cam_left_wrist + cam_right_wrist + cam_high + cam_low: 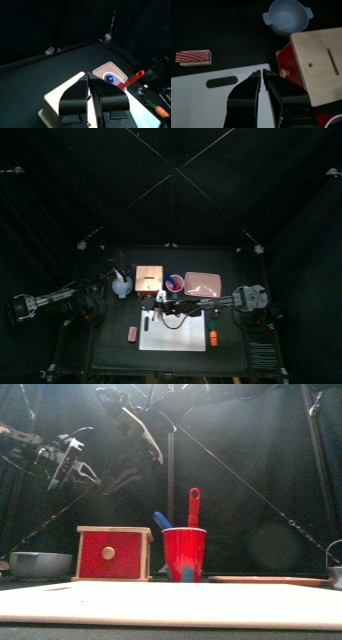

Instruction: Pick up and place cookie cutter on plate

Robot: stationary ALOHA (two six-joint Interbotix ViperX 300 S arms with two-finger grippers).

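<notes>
Top view puts the right fingers [164,313] over the white board [181,333], wooden box near, just beyond them; can't tell if they're gripping the cutter.

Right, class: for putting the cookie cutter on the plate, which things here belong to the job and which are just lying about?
Job: pink plate; right tool. The cookie cutter itself cannot be made out.
Lying about: wooden box; red cup; blue-grey bowl; white board; striped block.
</notes>
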